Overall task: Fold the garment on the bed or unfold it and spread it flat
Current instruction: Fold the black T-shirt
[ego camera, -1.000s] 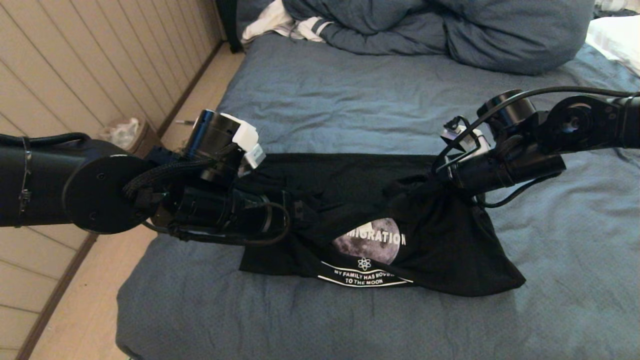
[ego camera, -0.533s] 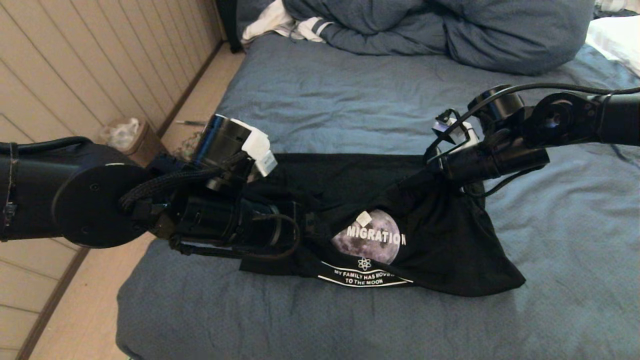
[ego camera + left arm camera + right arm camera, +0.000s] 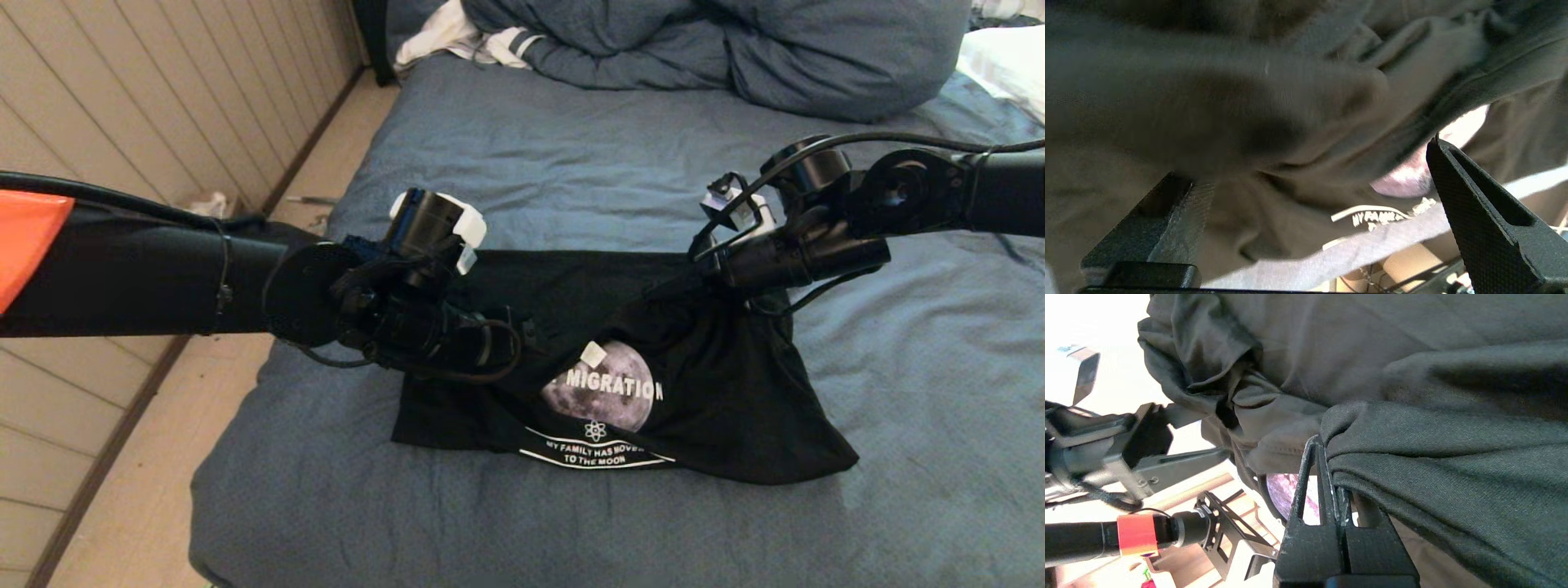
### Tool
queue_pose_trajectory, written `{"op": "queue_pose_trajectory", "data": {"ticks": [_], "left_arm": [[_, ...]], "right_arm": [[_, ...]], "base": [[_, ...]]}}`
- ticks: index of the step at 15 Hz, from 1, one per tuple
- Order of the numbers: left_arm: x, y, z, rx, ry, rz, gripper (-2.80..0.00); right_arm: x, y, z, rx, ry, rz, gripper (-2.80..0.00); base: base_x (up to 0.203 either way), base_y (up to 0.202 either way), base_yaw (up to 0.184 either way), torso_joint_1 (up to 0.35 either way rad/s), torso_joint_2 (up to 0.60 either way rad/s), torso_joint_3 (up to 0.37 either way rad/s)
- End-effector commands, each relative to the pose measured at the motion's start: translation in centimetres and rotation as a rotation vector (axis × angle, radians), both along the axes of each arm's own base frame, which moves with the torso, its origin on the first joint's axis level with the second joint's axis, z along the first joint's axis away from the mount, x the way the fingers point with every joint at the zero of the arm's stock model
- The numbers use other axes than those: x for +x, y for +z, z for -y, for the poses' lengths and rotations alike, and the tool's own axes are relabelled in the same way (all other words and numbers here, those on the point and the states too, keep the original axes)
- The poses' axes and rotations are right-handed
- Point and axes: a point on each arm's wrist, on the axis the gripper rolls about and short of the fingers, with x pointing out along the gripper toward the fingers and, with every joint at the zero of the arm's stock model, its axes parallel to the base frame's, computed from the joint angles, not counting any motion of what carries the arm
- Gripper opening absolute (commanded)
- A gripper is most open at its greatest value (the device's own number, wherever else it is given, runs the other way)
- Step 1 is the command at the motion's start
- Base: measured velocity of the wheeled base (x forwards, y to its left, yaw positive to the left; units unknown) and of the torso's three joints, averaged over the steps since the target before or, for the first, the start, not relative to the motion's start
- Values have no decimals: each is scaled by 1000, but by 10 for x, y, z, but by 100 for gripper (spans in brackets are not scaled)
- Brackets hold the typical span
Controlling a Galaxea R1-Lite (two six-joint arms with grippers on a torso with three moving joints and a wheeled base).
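The black T-shirt [image 3: 718, 408] lies partly folded on the near half of the bed [image 3: 571, 163], its moon print [image 3: 608, 384] and white lettering facing up toward the near edge. The right pincer [image 3: 1327, 457] is clamped tight on a gathered fold of the shirt and holds that fold lifted off the mattress, so the cloth slopes away from it in a tent down to the bed, with the moon print just below and to the left of the grip. In the right wrist view the fabric bunches right at the closed tips and drapes away on all sides. The left pincer [image 3: 1310, 196] stands wide and holds nothing; its two fingers [image 3: 1478, 220] straddle dark cloth at the shirt's left side, and the lettering shows just past them. Beyond both pincers, at the far end of the bed, a bunched blue-grey duvet [image 3: 735, 49] is heaped, with a white striped cloth [image 3: 465, 37] beside it.
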Motion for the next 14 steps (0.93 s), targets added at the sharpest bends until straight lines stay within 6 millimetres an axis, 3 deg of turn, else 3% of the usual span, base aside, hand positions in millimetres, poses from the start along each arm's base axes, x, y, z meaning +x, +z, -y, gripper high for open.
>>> {"op": "queue_pose_trajectory", "data": {"ticks": [1,8,14], "left_arm": [[4,-5,1,11,8,-19,0],[-5,-1,-3,2,33,-72,0],[-10,-15,1,22,41,-130,0]], "right_arm": [[4,-5,1,2,-3,-14,-280],[8,-9,4,16,5,-24,-280],[11,-11,10,27,5,-15,-280]], "base": [[0,0,0,0,0,0],[0,0,0,0,0,0],[0,0,0,0,0,0]]}}
